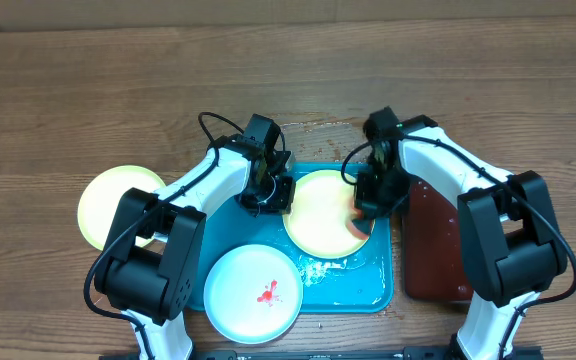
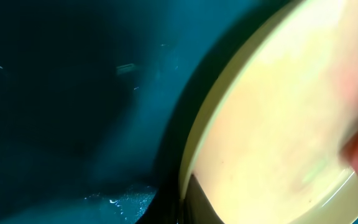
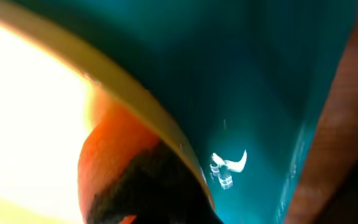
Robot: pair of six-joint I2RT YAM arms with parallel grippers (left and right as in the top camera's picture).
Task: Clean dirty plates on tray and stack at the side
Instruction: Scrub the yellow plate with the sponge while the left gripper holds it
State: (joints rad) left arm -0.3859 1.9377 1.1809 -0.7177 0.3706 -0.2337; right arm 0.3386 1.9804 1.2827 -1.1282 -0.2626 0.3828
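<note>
The left gripper [image 1: 271, 192], closed, sits at the left rim of the yellow-green plate [image 1: 320, 212] on the tray [image 1: 353, 290]. The right gripper [image 1: 363, 215], closed, seemingly pinches an orange sponge [image 1: 358, 226]. Three plates: also a smeared white plate [image 1: 248, 300] and a second yellow plate [image 1: 108, 205] beside the tray.

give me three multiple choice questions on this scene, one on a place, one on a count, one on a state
1. Where does the orange sponge rest?
A on the white plate
B on the table
C on the right edge of the yellow plate lying in the blue tray

2. How many plates are pale yellow?
A one
B two
C three

3. The white plate is:
A smeared red at its middle
B wiped clean
C stacked on another plate

Key:
1 C, the overhead view shows it at that plate's right rim.
2 B, there is also a second yellow plate on the table, left of the tray.
3 A, a red smear marks its centre.
</note>
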